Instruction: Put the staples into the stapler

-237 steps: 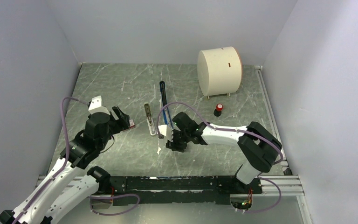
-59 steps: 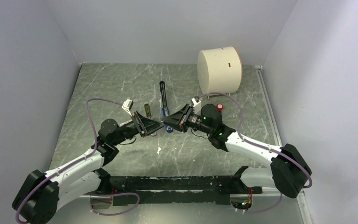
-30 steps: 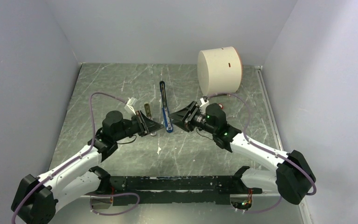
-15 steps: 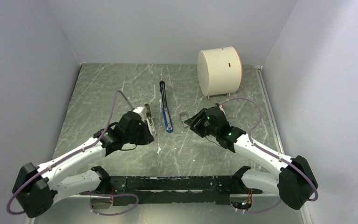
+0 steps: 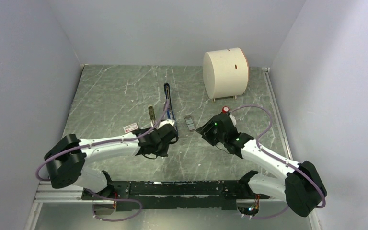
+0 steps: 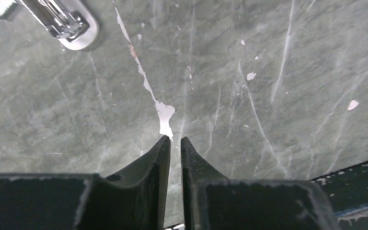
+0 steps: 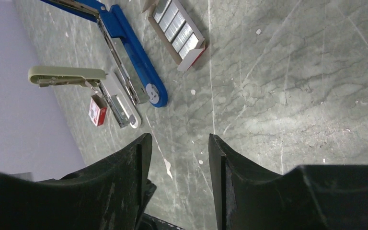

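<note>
You have the grey marbled table with a big white cylinder standing at its upper right, and both arms reach in low from the bottom of the overhead frame.

Your left pincer is pinched almost together with only a sliver between the tips and nothing in it. It hangs over bare table just below centre of the overhead view. Your right pincer stands released and empty, right of centre.

The stapler lies flat at the middle of the table, its black arm swung out toward the top of the frame and its metal channel exposed. Opening looks done. I cannot tell whether anything sits in the channel.

A second, silvery stapler lies just left of it. The staples sit in rows in their open tray just right of the blue one, so I judge that picking a strip, seating it and closing the arm all remain. A small red box lies further left, and a red cap stands below the cylinder.
</note>
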Controlling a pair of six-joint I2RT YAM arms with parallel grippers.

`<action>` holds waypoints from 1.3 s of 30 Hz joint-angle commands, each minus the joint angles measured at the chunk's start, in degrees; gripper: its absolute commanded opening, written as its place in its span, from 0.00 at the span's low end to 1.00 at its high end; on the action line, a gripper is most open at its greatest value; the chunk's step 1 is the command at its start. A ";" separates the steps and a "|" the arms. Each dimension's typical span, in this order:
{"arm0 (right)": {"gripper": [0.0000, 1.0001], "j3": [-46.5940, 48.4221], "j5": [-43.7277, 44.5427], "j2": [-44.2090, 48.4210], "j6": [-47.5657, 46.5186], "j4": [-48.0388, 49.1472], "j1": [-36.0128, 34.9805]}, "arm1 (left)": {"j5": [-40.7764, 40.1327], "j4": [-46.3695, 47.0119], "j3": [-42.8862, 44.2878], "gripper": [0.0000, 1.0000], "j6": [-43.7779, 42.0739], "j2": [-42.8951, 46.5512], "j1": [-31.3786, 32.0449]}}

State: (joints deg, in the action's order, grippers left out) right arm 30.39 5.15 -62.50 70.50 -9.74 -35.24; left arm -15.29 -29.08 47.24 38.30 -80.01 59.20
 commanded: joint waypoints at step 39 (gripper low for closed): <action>0.48 2.35 -8.97 -11.20 -8.49 3.17 1.64 | 1.30 11.99 7.01 0.19 -5.71 -15.55 -30.38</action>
State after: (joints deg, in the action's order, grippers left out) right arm 31.79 -2.66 -73.06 63.13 -8.10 -34.33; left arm -17.41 -20.47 54.59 34.02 -95.07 29.21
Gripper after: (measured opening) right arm 0.485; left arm 0.174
